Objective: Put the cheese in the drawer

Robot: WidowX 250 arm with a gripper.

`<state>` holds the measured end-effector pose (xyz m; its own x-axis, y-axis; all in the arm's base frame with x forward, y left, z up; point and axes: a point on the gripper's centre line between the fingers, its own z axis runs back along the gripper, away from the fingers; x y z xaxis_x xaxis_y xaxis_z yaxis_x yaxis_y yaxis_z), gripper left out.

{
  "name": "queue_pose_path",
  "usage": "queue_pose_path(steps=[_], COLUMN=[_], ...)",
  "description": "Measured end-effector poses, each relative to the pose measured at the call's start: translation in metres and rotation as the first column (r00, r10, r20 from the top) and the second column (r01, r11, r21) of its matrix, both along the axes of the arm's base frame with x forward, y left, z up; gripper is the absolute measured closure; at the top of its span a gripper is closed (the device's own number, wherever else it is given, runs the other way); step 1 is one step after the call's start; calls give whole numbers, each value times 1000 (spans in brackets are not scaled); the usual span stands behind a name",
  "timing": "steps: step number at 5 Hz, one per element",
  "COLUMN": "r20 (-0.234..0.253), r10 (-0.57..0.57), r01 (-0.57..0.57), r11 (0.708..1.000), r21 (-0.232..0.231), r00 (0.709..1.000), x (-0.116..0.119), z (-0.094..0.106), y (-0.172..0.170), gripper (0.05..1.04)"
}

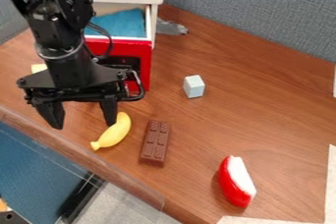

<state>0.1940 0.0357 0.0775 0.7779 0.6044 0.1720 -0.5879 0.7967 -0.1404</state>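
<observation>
the wood-topped table (263,95) carries everything. above it, on the camera's near-left side of the drawer (144,48), hangs the black arm (59,31); its gripper (80,116) has its fingers spread wide with nothing between them. the drawer is pulled out, a blue lining (121,23) inside. the red-and-white toy (237,181) lies farthest from the drawer, toward the camera's right; the brown bar (155,142) and the banana (114,132) lie nearer, camera side of it; the pale cube (193,86) sits to its right.

smallest in what it shows is the cheese, as i judge it: a pale yellow piece (38,68) left of the drawer, mostly hidden behind the arm. it is probably light, stiff play plastic, not fragile, though smooth faces could slip under a lopsided pinch. best take it low across two opposite sides, squarely about the middle; which sides suit, i cannot tell.
</observation>
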Motion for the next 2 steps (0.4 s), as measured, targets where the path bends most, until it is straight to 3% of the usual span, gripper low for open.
queue_pose_path(steps=[1, 2], r20=[-16, 15], r10=[-2, 97], r01=[1, -96], r11=[1000, 995], r21=[-10, -25], r00=[1000, 995], x=[-3, -17], z=[-3, 8], y=[-1, 33], gripper=[82, 82])
